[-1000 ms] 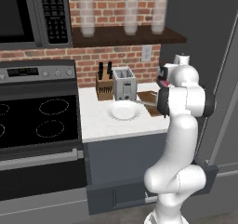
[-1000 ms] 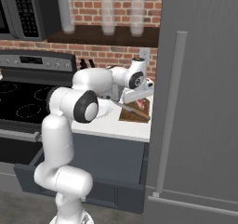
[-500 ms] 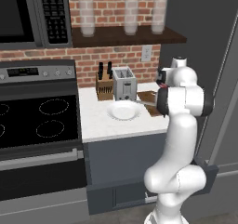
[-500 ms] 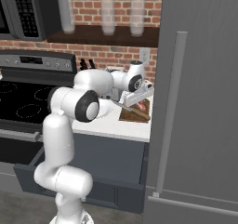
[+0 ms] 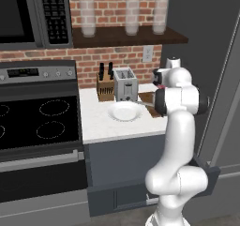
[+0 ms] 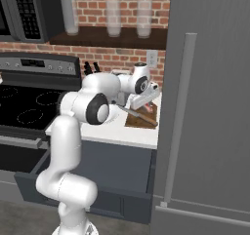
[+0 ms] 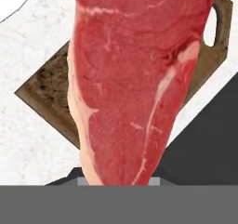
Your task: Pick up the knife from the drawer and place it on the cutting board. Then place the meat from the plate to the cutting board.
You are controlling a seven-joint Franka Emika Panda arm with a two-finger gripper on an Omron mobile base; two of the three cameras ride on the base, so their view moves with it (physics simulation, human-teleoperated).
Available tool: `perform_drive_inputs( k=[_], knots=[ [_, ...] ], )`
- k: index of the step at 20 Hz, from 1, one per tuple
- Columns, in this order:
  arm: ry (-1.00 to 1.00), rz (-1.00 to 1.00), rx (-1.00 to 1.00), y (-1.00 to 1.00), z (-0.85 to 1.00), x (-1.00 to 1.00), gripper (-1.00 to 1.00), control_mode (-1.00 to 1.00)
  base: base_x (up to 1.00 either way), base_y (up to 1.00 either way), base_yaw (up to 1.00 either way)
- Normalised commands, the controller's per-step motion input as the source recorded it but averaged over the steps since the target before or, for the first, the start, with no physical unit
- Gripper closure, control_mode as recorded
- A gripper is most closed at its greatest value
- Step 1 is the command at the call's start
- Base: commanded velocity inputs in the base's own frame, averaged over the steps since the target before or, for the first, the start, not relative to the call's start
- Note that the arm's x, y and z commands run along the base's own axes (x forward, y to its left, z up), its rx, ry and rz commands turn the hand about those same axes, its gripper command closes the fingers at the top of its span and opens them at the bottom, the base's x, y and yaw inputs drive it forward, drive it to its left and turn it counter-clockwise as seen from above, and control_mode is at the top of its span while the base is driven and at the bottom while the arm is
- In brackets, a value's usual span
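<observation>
Your gripper [image 6: 144, 101] is clamped on the meat [image 7: 135, 79], which hangs from it and runs down the middle of the hand view, fat edge along its left side. Behind it, the cutting board [image 7: 51, 97] shows at the left centre and upper right of that frame, its hole in the top right corner. In the right base view the hand sits at centre frame above the board, and the knife [image 6: 141, 117] lies across the board's near part, just below the hand. The plate [image 5: 124, 111] sits bare at the centre of the left base view.

To finish well, lower straight down until the strip drapes onto bare wood. Keep it beside the blade, not on it, and inside the board's edges. Release only once it rests.
</observation>
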Motion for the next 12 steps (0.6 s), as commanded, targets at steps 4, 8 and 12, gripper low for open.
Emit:
perform_drive_inputs(
  k=[4, 8, 12],
  knots=[
    [0.00, 0.02, -0.02, 0.00, -0.13, 0.32, 1.00, -1.00, 0.00, 0.00, 0.00],
    [0.00, 0.02, -0.02, 0.00, -0.25, 0.34, 1.00, -1.00, 0.00, 0.00, 0.00],
    [0.00, 0.02, -0.01, 0.00, -0.25, 0.32, 1.00, -1.00, 0.00, 0.00, 0.00]
  ],
)
